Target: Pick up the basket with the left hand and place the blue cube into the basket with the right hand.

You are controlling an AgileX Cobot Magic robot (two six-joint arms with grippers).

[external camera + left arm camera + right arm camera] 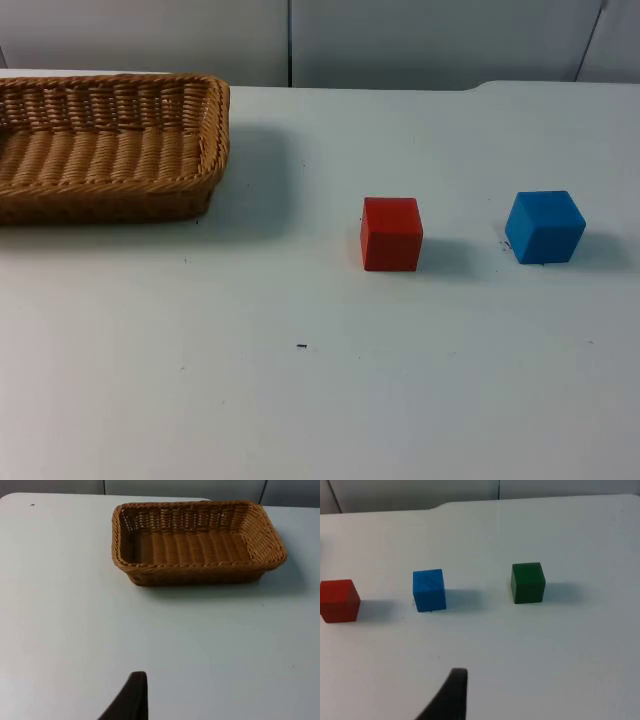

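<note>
while the basket (197,542) lies ahead of the left gripper's fingertip (131,697), long axis crosswise, finger opening cannot be told; blue cube (429,590) ahead of right.

Bare table (300,400) lies on every side of the blue cube (544,227), the landmark here. The red cube (391,233) stands beside it toward the basket (110,150), apart from it with a gap between. The green cube (527,582) stands on the blue cube's other side, likewise apart. The basket sits well beyond the red cube, with open table between them; its inside holds nothing. The grey wall (420,40) closes the table's far edge behind the cubes.
</note>
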